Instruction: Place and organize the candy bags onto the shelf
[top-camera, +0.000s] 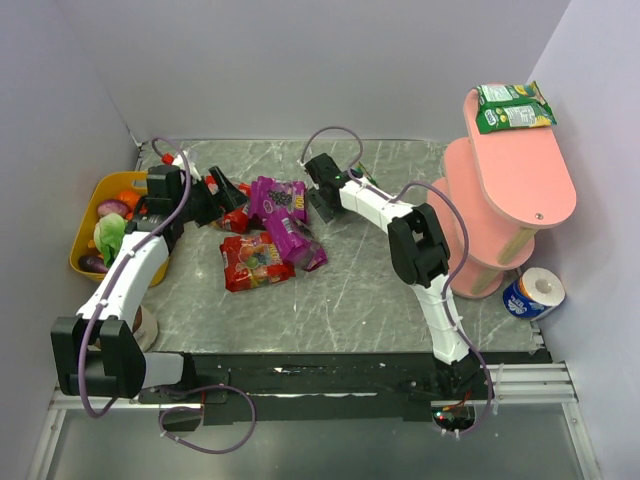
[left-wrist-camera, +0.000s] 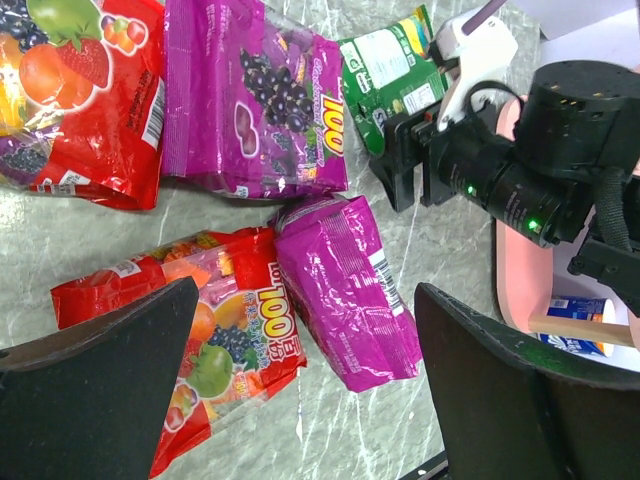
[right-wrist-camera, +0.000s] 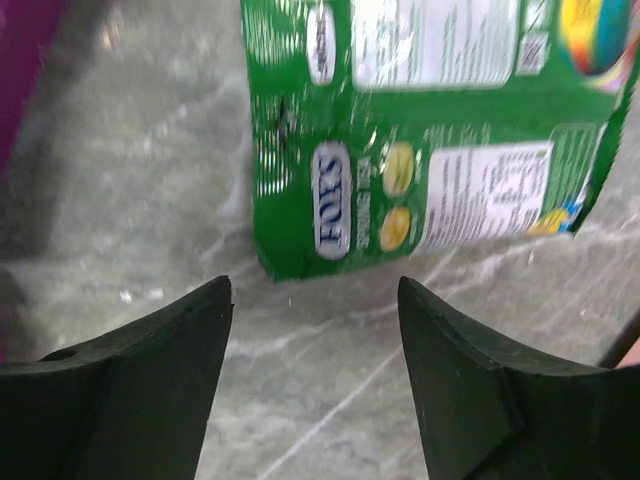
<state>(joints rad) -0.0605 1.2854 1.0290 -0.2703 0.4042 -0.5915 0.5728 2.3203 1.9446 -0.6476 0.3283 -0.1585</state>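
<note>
The pink three-tier shelf (top-camera: 520, 180) stands at the right, with green candy bags (top-camera: 515, 108) lying on its top board. Two purple bags (top-camera: 280, 200) (top-camera: 297, 243) and a red fruit-print bag (top-camera: 255, 262) lie mid-table. My left gripper (top-camera: 225, 190) is open above them. Its wrist view shows a red bag (left-wrist-camera: 200, 340) and a purple bag (left-wrist-camera: 345, 290) below the open gripper (left-wrist-camera: 300, 400), with a second purple bag (left-wrist-camera: 255, 100) and a second red bag (left-wrist-camera: 80, 90) beyond. My right gripper (top-camera: 322, 195) (right-wrist-camera: 315, 330) is open and empty, just short of a green bag (right-wrist-camera: 420, 130) (left-wrist-camera: 390, 80) flat on the table.
A yellow bowl (top-camera: 90, 235) of toy vegetables sits at the left wall. A blue-and-white roll (top-camera: 533, 292) lies at the shelf's foot. Pale walls close in the table on the left, back and right.
</note>
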